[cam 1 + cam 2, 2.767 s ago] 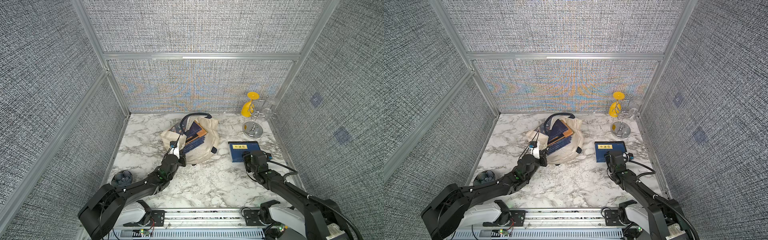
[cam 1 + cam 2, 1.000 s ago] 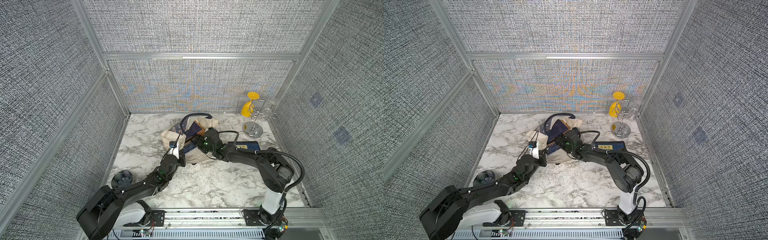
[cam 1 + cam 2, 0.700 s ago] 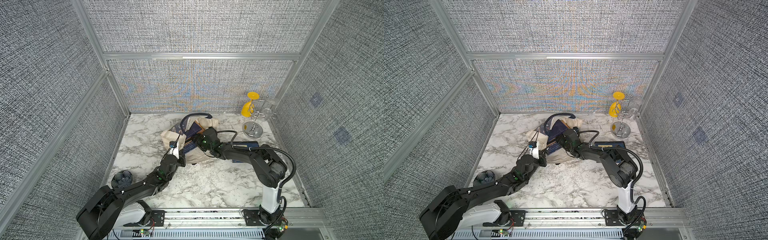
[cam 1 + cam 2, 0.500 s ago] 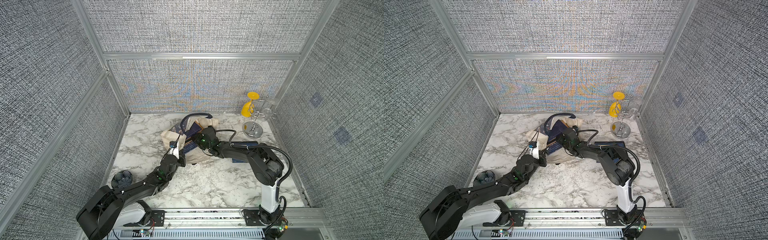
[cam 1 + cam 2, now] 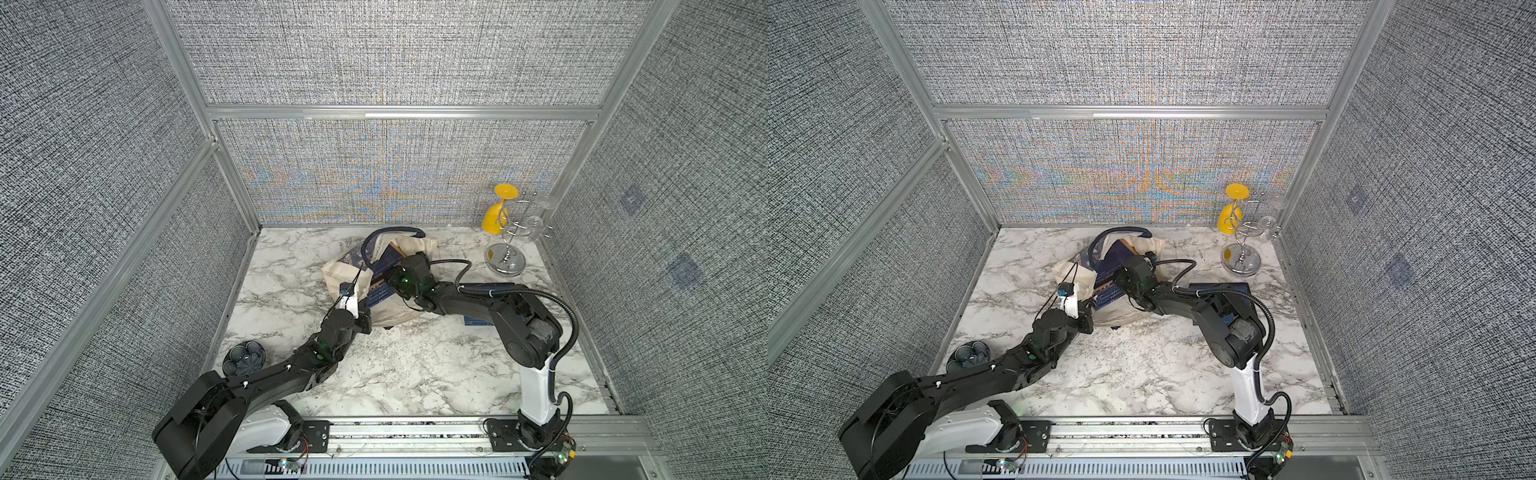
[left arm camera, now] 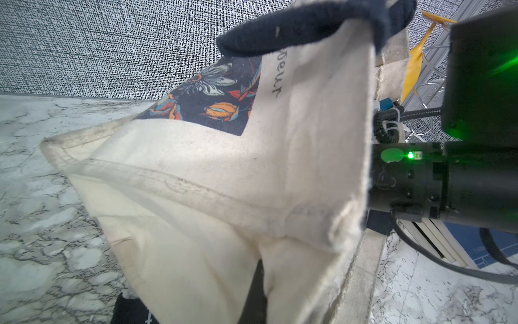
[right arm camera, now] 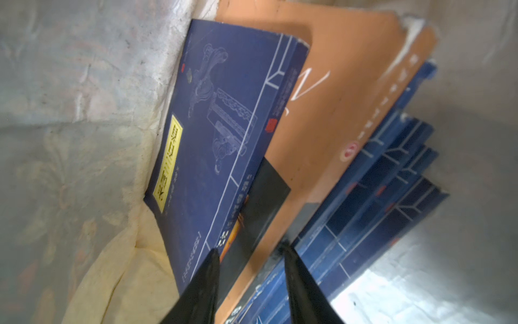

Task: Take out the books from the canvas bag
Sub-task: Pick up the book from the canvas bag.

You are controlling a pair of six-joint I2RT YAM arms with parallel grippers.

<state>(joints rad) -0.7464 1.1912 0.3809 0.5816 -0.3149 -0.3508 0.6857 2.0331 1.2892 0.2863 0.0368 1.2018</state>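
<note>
The cream canvas bag (image 5: 347, 276) lies at the back middle of the marble table, its mouth turned to the right. My left gripper (image 5: 365, 316) is shut on the bag's near rim and holds the mouth up; canvas hides its fingers in the left wrist view (image 6: 253, 294). Several navy books (image 5: 1105, 298) show inside. My right gripper (image 7: 249, 248) reaches into the bag and is closing at a navy book with a yellow label (image 7: 213, 134), which lies on an orange cover (image 7: 330, 112). Another book (image 5: 1219, 287) lies on the table, partly under the right arm.
A chrome glass stand (image 5: 505, 259) holding a yellow glass (image 5: 496, 214) and clear glasses stands at the back right. A small dark blue bowl (image 5: 244, 358) sits by the left wall, beside the left arm. Grey panel walls enclose the table.
My right gripper left the book lying on the table and went into the bag's mouth, then its jaws narrowed around a book. The left gripper kept its hold on the rim.
</note>
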